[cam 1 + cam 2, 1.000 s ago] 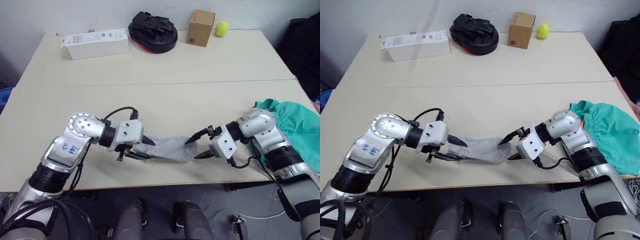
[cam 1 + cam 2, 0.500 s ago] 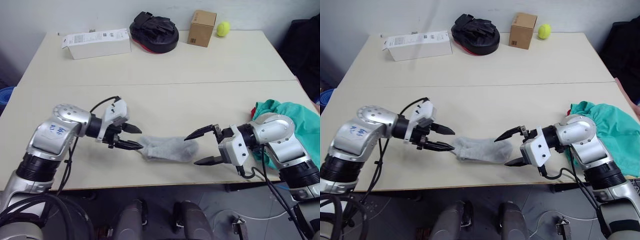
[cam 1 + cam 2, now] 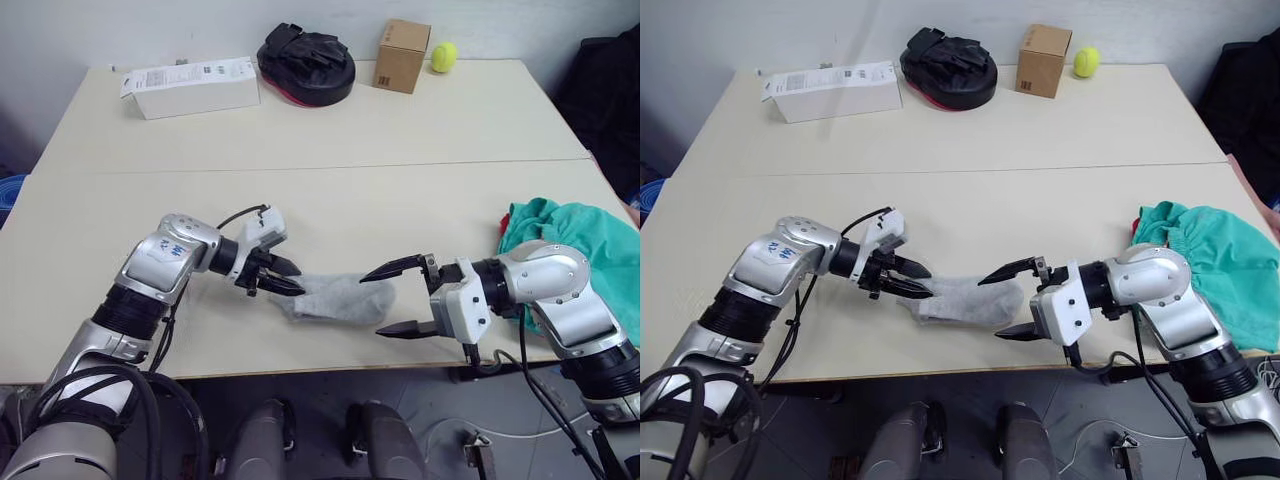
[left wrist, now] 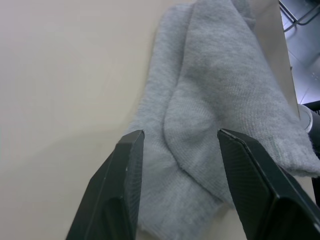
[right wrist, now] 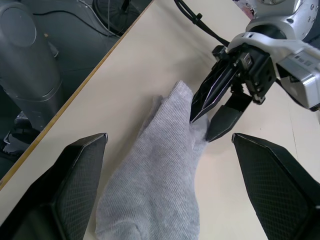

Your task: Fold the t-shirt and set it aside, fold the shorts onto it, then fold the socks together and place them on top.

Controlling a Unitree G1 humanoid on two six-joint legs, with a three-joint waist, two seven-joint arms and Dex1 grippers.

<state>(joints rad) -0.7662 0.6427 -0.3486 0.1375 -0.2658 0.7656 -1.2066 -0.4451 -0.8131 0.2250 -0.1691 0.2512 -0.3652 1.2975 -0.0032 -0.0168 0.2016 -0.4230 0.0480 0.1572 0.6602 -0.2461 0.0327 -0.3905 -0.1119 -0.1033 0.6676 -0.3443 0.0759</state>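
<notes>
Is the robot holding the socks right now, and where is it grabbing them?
No. Both tools are open: the left tool sits at one end of the socks, the right tool near the other end, neither gripping.

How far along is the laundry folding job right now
Done: the shorts sit bunched at the table's right edge; any t-shirt under them is hidden, so that step can't be confirmed. In hand: the socks lie stacked near the front edge, the left gripper open at one end and the right gripper open wide at the other, neither gripping. Left: fold the socks and place them on the pile.
</notes>
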